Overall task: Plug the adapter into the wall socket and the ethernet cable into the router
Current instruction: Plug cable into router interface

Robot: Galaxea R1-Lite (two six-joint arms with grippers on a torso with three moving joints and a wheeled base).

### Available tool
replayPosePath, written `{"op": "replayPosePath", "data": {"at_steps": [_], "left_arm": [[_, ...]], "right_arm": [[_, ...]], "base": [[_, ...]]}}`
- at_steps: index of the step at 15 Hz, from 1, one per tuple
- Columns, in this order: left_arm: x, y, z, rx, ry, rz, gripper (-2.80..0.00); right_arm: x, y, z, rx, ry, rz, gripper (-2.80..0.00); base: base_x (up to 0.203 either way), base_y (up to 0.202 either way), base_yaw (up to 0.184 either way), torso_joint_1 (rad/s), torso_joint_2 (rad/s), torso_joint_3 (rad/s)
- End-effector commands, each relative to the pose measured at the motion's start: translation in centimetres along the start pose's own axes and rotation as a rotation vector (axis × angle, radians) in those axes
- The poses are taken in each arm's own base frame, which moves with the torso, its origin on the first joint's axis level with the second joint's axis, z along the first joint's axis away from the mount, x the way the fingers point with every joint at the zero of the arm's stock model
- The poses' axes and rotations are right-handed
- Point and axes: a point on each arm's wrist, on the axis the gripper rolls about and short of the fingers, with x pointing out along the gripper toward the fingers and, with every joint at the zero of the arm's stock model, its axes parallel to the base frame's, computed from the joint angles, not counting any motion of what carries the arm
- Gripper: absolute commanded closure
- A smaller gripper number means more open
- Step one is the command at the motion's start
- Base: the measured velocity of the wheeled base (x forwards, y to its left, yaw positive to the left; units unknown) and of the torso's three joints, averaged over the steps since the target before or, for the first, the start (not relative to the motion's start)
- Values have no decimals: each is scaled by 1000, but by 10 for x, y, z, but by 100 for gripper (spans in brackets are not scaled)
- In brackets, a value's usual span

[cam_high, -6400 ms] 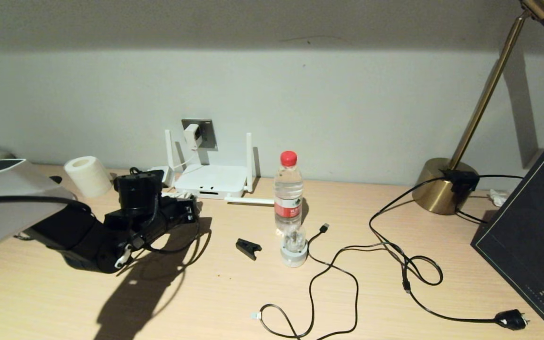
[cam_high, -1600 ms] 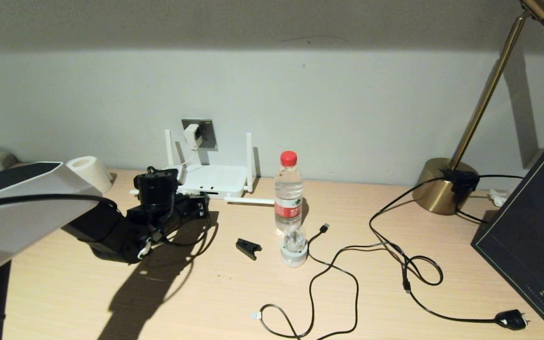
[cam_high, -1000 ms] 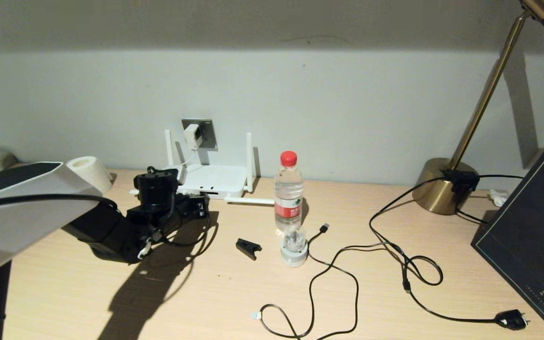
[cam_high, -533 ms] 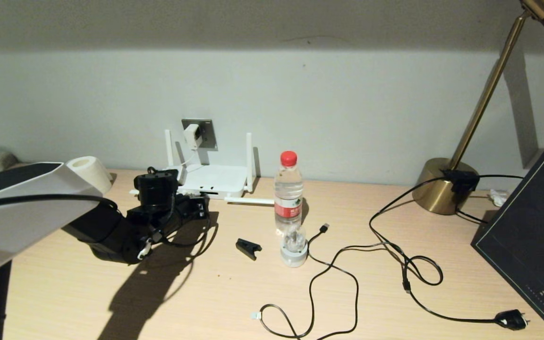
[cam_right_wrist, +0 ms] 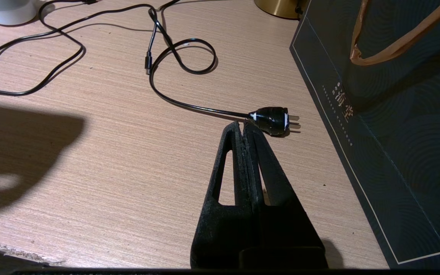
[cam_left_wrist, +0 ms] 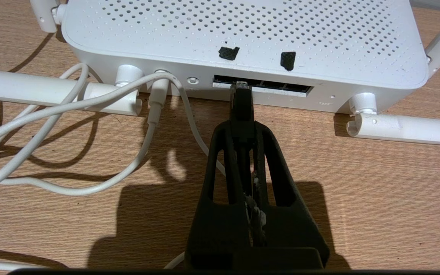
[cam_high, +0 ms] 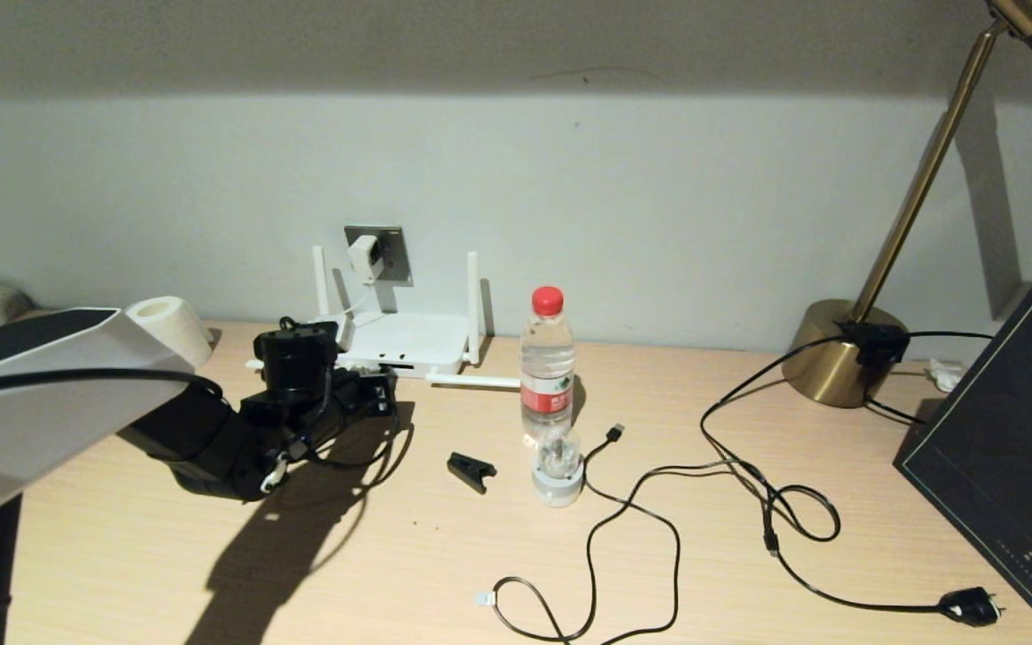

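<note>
The white router (cam_high: 404, 339) lies against the wall, and the white adapter (cam_high: 362, 254) sits in the grey wall socket (cam_high: 392, 258) above it. My left gripper (cam_high: 383, 394) is just in front of the router (cam_left_wrist: 243, 34), low over the table. This left gripper (cam_left_wrist: 241, 128) is shut on the black boot of the ethernet cable (cam_left_wrist: 241, 103). The cable's clear plug tip is at the mouth of the leftmost port in the port row (cam_left_wrist: 281, 87). My right gripper (cam_right_wrist: 243, 125) is shut and empty, low over the table beside a black mains plug (cam_right_wrist: 273, 119).
A water bottle (cam_high: 547, 358), a small white-based dome (cam_high: 557, 479) and a black clip (cam_high: 471, 471) stand right of the router. Black cords (cam_high: 749, 484) loop across the table. A brass lamp base (cam_high: 838, 354) and a dark bag (cam_high: 1009, 448) are at the right, and a tissue roll (cam_high: 167, 331) at the left.
Since 6.4 s ago my left arm has moved right and forward to the router's port edge. Over the last 1.6 s it has barely moved.
</note>
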Motion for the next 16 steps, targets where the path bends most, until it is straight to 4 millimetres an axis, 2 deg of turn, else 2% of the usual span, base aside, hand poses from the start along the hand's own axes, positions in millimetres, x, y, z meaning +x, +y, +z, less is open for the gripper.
{"op": "replayPosePath", "data": {"at_steps": [1, 16], "left_arm": [[-1, 0, 1, -1, -8, 0, 0], [-2, 4, 4, -3, -13, 10, 0]], "right_arm": [[0, 0, 0, -1, 3, 1, 0], [0, 0, 0, -1, 3, 1, 0]], "base": [[0, 0, 0, 0, 0, 0], [0, 0, 0, 0, 0, 0]]}}
